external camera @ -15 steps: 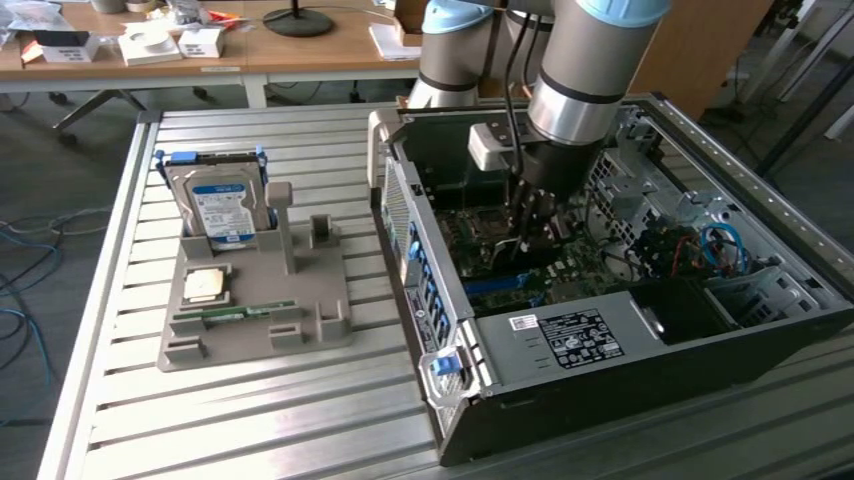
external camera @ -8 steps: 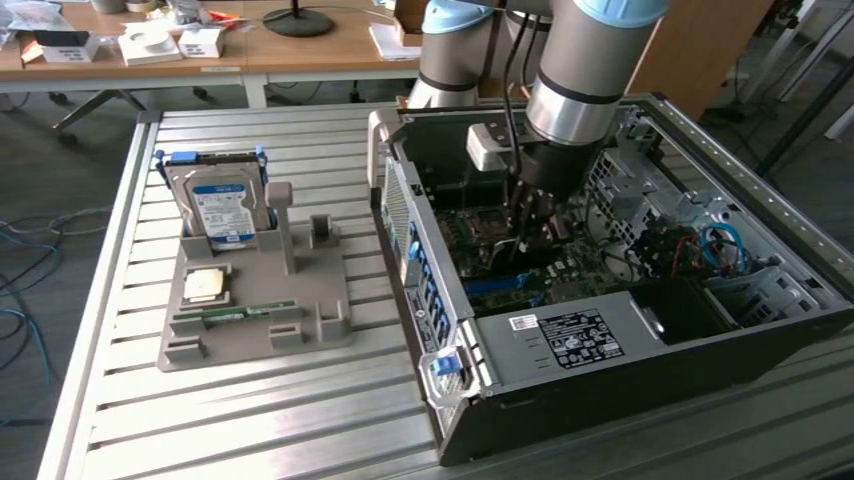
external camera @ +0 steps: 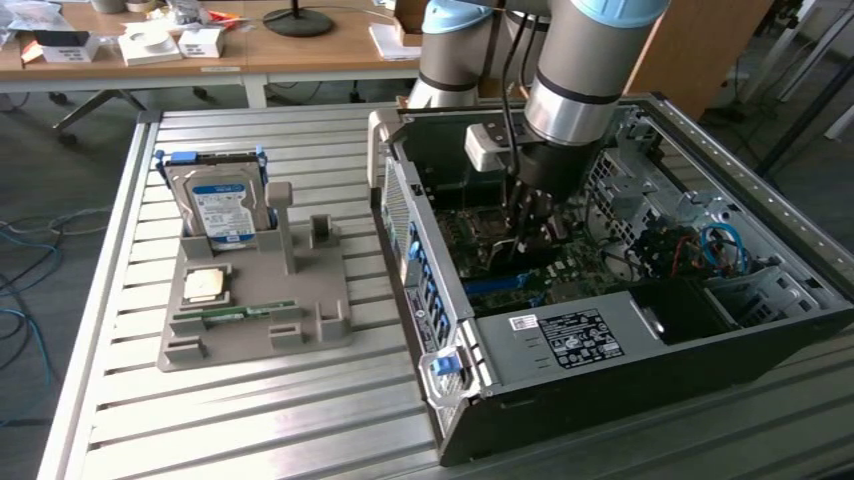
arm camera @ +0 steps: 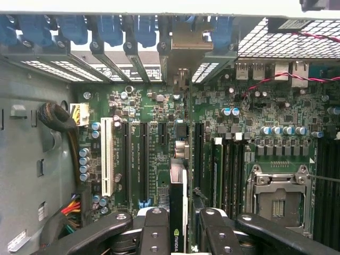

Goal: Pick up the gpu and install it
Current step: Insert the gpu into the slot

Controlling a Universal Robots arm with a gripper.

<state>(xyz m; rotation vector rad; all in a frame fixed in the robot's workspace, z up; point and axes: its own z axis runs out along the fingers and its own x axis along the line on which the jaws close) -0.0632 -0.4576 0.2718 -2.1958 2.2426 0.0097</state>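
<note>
Right now, in the exterior view, your gripper is down inside the open computer case, just above the green motherboard. Through the wrist view, you can see its fingers pinching the gpu between them. The card stands edge-on over the expansion slots; whether it touches one is unclear.

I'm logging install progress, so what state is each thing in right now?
gripper: shut on the gpu.
gpu: held on edge over the motherboard; cannot tell whether it is seated.
computer case: lying on its side, side panel off.
hard drive: upright in the grey holder.
memory stick: standing on its long edge in the holder.
</note>
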